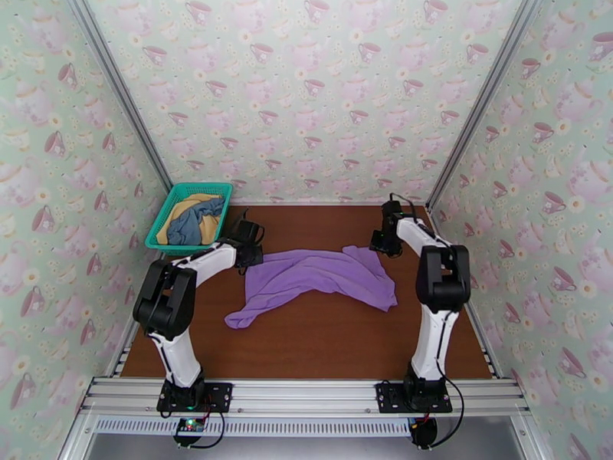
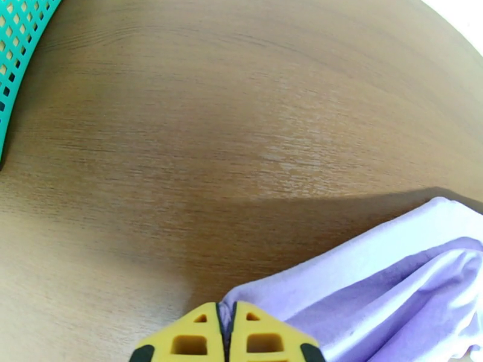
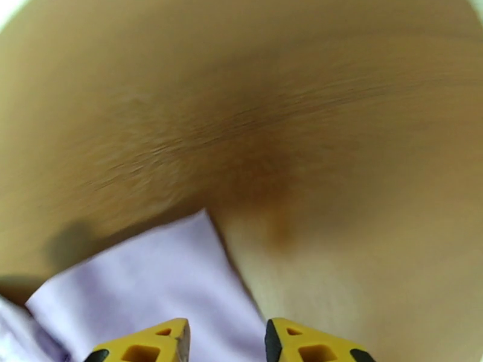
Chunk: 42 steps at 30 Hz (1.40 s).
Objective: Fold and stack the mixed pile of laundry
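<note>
A lilac-purple shirt (image 1: pixel 322 274) lies spread and rumpled across the middle of the brown table. My left gripper (image 1: pixel 249 254) is at its far left edge; in the left wrist view the yellow fingers (image 2: pixel 226 333) are shut on a fold of the shirt (image 2: pixel 374 297). At the shirt's far right corner is my right gripper (image 1: pixel 381 243). Its fingers (image 3: pixel 226 339) stand apart, with the shirt's corner (image 3: pixel 139 285) lying between and below them. A grey-blue garment (image 1: pixel 195 224) and a mustard-yellow one (image 1: pixel 198 199) lie bunched in the basket.
The teal mesh basket (image 1: pixel 162 212) stands at the table's far left corner, close behind my left gripper; its rim (image 2: pixel 18 55) shows at the left wrist view's upper left. Patterned walls close in the table on three sides. Bare wood lies in front of the shirt.
</note>
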{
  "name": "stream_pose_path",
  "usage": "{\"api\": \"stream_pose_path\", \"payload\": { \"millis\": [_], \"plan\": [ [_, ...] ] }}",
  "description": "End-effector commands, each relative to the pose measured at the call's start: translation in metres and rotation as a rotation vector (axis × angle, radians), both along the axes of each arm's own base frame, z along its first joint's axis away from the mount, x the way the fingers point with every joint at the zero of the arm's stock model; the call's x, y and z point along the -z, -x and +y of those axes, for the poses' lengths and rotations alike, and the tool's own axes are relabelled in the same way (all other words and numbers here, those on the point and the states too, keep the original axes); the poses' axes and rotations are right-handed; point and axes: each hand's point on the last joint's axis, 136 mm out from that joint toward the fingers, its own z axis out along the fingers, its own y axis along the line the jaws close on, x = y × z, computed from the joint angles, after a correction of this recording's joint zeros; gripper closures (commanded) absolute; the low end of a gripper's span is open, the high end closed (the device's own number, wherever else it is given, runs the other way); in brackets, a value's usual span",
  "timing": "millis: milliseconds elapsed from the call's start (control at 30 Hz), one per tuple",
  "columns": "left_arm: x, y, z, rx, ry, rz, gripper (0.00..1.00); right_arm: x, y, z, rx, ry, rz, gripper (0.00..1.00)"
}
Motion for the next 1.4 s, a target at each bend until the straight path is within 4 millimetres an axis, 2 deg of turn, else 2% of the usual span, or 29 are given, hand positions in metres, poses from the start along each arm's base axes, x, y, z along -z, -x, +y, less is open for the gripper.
{"api": "stream_pose_path", "payload": {
  "millis": [0, 167, 300, 333, 433, 500, 567, 600, 667, 767, 833, 867, 933, 1000, 1133, 1267, 1367],
  "plan": [
    [0.000, 0.002, 0.001, 0.008, -0.022, 0.005, 1.00, 0.005, -0.009, 0.008, -0.028, -0.011, 0.023, 0.60],
    [0.001, 0.000, -0.001, 0.012, -0.016, 0.005, 1.00, 0.035, -0.012, 0.007, -0.014, 0.015, 0.082, 0.61],
    [0.003, -0.001, -0.002, 0.017, -0.014, 0.006, 1.00, 0.038, -0.017, 0.009, -0.015, 0.011, 0.090, 0.67],
    [0.003, -0.002, -0.002, 0.018, -0.013, 0.005, 1.00, 0.038, -0.018, 0.009, -0.016, 0.008, 0.096, 0.71],
    [0.001, -0.004, -0.003, 0.019, -0.010, -0.002, 1.00, 0.037, -0.019, 0.014, -0.030, -0.013, 0.099, 0.98],
    [-0.002, -0.006, -0.004, 0.021, -0.004, -0.011, 1.00, 0.030, -0.021, 0.015, -0.038, -0.017, 0.081, 1.00],
    [-0.015, -0.010, -0.005, 0.020, 0.003, -0.040, 1.00, 0.008, -0.026, 0.013, -0.047, -0.004, 0.035, 1.00],
    [-0.028, -0.012, -0.006, 0.021, 0.011, -0.065, 1.00, -0.010, -0.027, 0.011, -0.050, 0.006, -0.001, 1.00],
    [-0.060, -0.015, -0.006, 0.020, 0.021, -0.126, 1.00, -0.060, -0.031, 0.012, -0.061, 0.002, -0.107, 1.00],
    [-0.129, -0.014, -0.003, 0.017, 0.045, -0.254, 1.00, -0.151, -0.026, 0.017, -0.074, -0.032, -0.321, 1.00],
    [-0.180, -0.007, -0.002, 0.028, 0.064, -0.344, 1.00, -0.225, -0.012, 0.019, -0.087, -0.050, -0.495, 1.00],
    [-0.199, -0.002, -0.001, 0.034, 0.067, -0.377, 1.00, -0.254, -0.002, 0.019, -0.089, -0.055, -0.564, 1.00],
    [-0.241, 0.013, 0.003, 0.046, 0.067, -0.449, 1.00, -0.316, 0.025, 0.020, -0.108, -0.069, -0.715, 1.00],
    [-0.276, 0.031, 0.006, 0.061, 0.067, -0.514, 1.00, -0.368, 0.056, 0.022, -0.134, -0.087, -0.854, 1.00],
    [-0.341, 0.077, 0.020, 0.076, 0.070, -0.645, 1.00, -0.457, 0.130, 0.026, -0.200, -0.105, -1.095, 1.00],
    [-0.399, 0.131, 0.038, 0.084, 0.091, -0.767, 1.00, -0.527, 0.206, 0.026, -0.247, -0.102, -1.283, 1.00],
    [-0.436, 0.174, 0.050, 0.097, 0.120, -0.850, 1.00, -0.566, 0.262, 0.027, -0.277, -0.110, -1.390, 1.00]
  ]
}}
